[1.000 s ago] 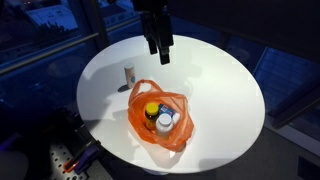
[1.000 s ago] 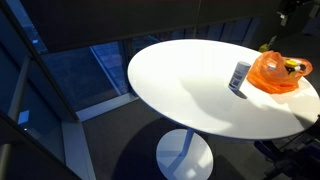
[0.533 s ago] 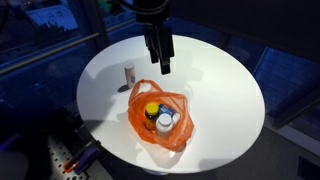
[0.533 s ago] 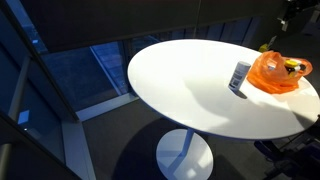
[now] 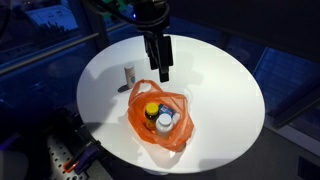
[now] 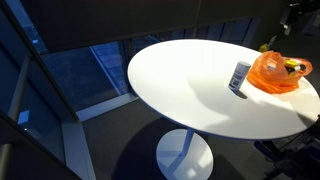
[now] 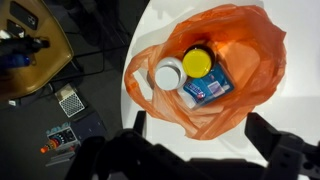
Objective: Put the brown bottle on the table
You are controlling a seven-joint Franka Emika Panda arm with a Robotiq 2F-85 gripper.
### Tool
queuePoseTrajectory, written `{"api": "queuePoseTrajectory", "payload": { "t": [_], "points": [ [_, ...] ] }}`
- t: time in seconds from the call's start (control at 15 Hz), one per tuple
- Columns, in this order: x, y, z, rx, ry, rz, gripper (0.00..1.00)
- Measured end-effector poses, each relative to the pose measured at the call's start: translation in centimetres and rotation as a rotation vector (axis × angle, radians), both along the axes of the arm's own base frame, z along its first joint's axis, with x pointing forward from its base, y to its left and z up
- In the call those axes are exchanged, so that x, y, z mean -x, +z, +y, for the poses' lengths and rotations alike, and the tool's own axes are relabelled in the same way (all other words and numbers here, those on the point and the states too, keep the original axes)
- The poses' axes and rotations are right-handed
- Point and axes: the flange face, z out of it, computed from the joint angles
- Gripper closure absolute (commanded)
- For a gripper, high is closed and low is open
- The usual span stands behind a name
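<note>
The fingers are hovering spread wide and gripping nothing, over the far edge of the orange bag. That wide stance looks chosen so they can drop either side of a cap. The brown bottle is standing upright inside the bag with its yellow cap facing up. It is touching the white-capped bottle just beside it. The bag's rim is slumping outward, so both caps are showing from above. The bag itself is resting on the near half of the white tabletop. In an exterior view a small pale bottle is standing apart from the bag, farther off and to its left. The brown bottle is not yet lifted. I judge that reaching into the bag is the step in hand, and the close neighbour is making a clean pinch tricky.
</note>
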Motion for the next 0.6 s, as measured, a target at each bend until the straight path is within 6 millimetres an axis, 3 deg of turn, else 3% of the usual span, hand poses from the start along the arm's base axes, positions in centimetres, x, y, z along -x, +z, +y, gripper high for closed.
{"api": "queuePoseTrajectory", "payload": {
  "t": [0.33, 0.6],
  "points": [
    [1.7, -1.9, -1.7, -0.005, -0.068, 0.025, 0.0],
    [2.7, -4.9, -2.0, -0.024, -0.102, -0.005, 0.0]
  ]
}}
